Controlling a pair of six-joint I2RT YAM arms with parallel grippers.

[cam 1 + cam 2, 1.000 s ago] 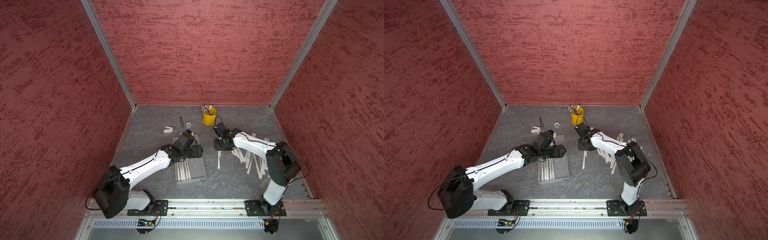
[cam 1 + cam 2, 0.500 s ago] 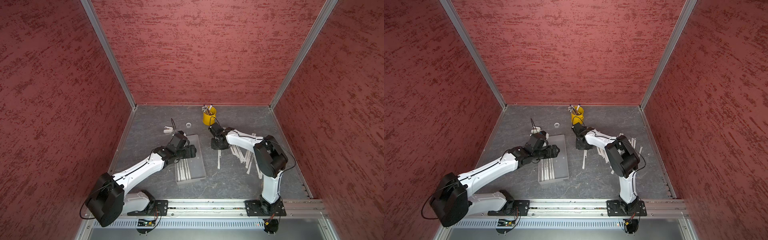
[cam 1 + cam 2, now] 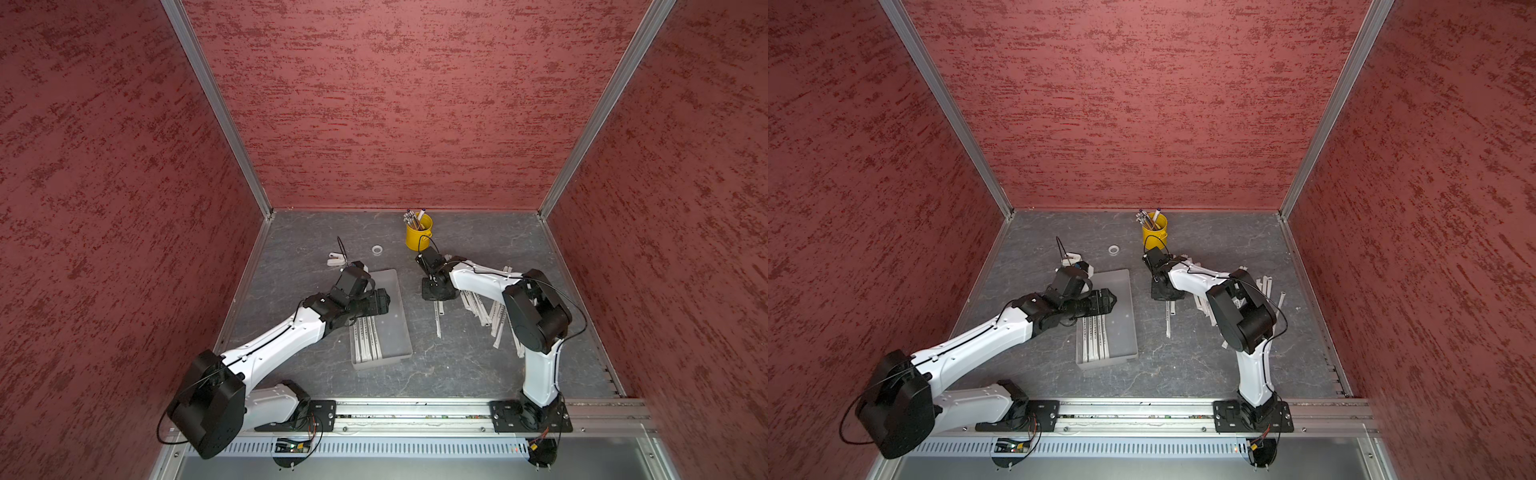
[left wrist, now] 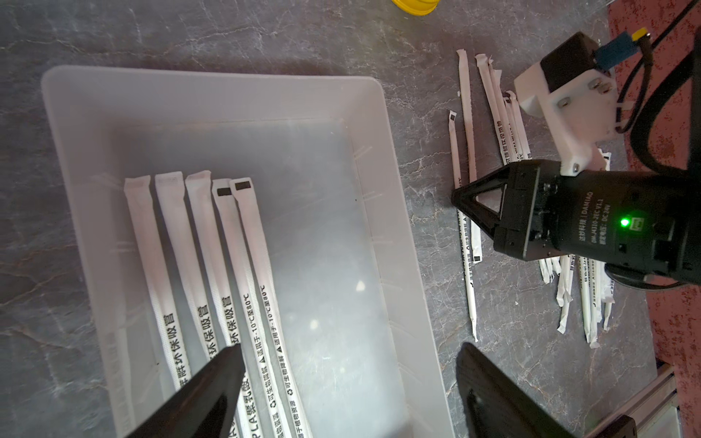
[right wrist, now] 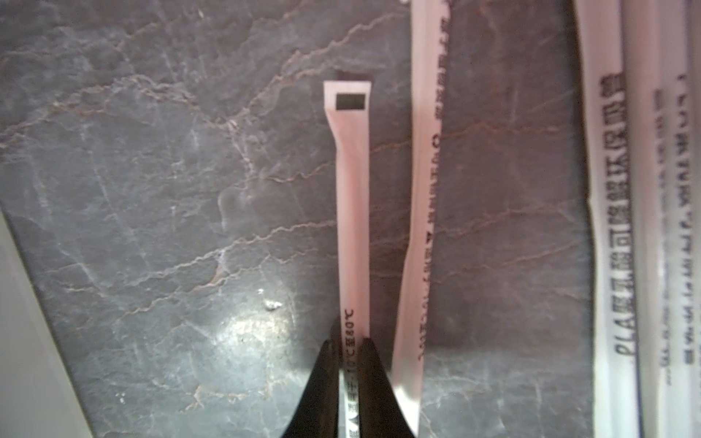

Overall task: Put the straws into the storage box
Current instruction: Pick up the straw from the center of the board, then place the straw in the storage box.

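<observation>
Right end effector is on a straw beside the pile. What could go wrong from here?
The right end effector holds the gripped straw by its fingertips; the thin wrapper could slip or twist on lifting.
The neighbouring straw lies close beside it and could be dragged along.
The open left end effector hovers over the storage box, possibly blocking the drop.

Five straws (image 4: 239, 265) in one storage box (image 4: 212, 81). Loose straws (image 4: 466, 113) outside overlap too much to count. One yellow cup (image 3: 417, 237), one white ring (image 3: 377, 249)
</observation>
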